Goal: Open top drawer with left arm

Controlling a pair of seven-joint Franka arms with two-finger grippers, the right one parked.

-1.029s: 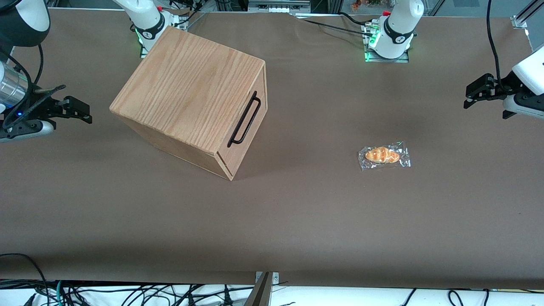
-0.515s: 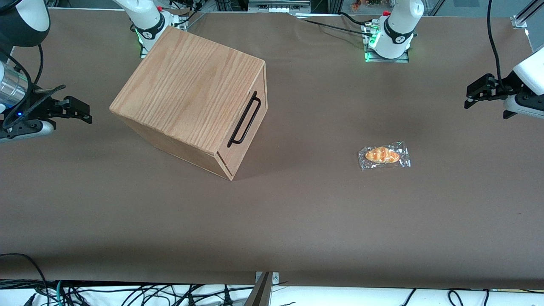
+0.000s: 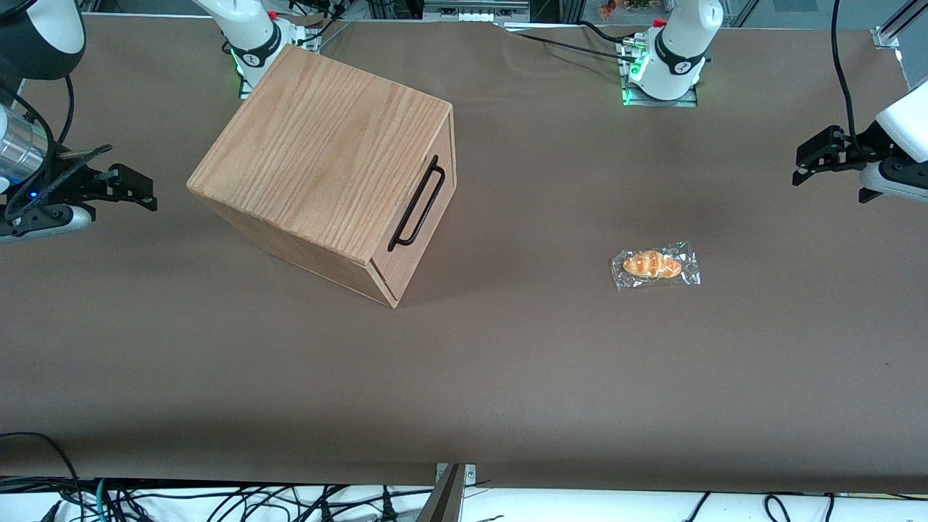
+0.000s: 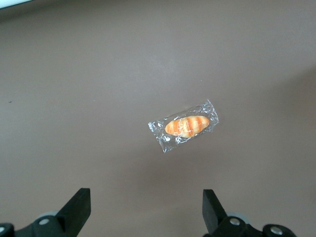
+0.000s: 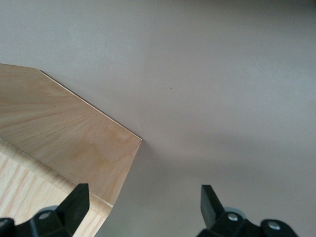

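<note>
I am seeing white left arm [image 3: 902,130] hovering above working arm's end of table, its black two-finger gripper [image 3: 803,165] holding nothing, fingers [image 4: 79,205] spread wide.

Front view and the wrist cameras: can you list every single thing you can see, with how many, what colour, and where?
Cabinet: one, light oak wood, on the table toward the parked arm's end.
Top drawer: one, light wood, closed, in the cabinet.
Handle: one, black bar, on the drawer front.
Wrapped bread roll: one, orange in clear plastic, on the table toward the working arm's end.
Table: one, brown.
Left arm: one, white.
Gripper: one, black, fingers open, above the table, apart from the roll.
</note>
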